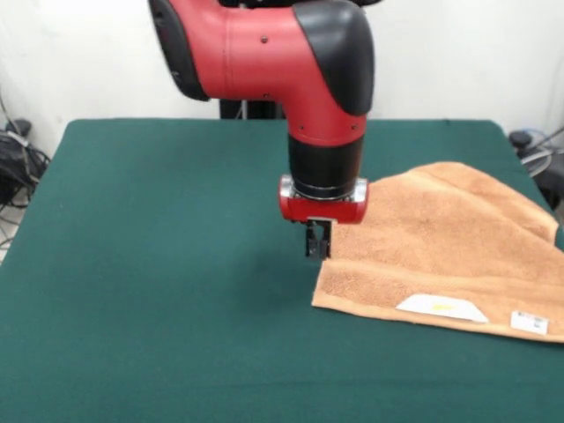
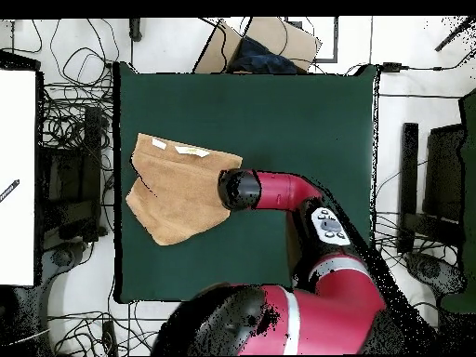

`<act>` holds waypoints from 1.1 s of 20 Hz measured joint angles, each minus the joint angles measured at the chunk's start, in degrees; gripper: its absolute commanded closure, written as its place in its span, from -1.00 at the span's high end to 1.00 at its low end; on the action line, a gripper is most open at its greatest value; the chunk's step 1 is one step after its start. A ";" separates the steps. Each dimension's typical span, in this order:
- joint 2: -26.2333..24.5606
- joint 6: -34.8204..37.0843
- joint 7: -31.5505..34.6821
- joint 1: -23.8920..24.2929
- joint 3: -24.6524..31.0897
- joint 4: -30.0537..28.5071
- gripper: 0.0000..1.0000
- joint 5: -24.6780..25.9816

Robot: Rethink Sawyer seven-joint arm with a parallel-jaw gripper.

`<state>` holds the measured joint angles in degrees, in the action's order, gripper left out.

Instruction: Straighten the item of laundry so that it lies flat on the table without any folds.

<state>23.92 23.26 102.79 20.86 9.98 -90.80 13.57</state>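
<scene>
The tan terry towel (image 1: 441, 238) lies on the right part of the green table (image 1: 159, 264), close to its right edge. Its far right corner is folded over along a slanting crease. Two white tags (image 1: 441, 307) sit near its front edge. My gripper (image 1: 318, 241) points straight down at the towel's left edge, low over the table, and its jaws stand close together on that edge. In the overhead view the towel (image 2: 177, 191) lies at the table's left, with the gripper's wrist (image 2: 238, 190) over its right edge.
The red and black arm (image 1: 282, 53) comes down over the table's middle. Cables and boxes (image 2: 65, 139) lie on the floor round the table. A cardboard box (image 2: 270, 42) stands beyond the far edge in the overhead view.
</scene>
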 measured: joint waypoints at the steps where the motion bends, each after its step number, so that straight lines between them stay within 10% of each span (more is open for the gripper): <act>1: 0.24 1.67 -0.21 0.92 0.71 0.37 -1.00 -0.01; 19: 3.35 12.22 -6.49 8.25 7.24 9.05 -1.00 3.71; 20: 4.49 11.20 -6.49 7.51 7.24 8.39 1.00 4.40; 22: 4.71 11.01 -6.49 7.33 7.24 8.28 1.00 4.47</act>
<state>28.63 34.27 96.30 28.19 17.22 -82.52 18.03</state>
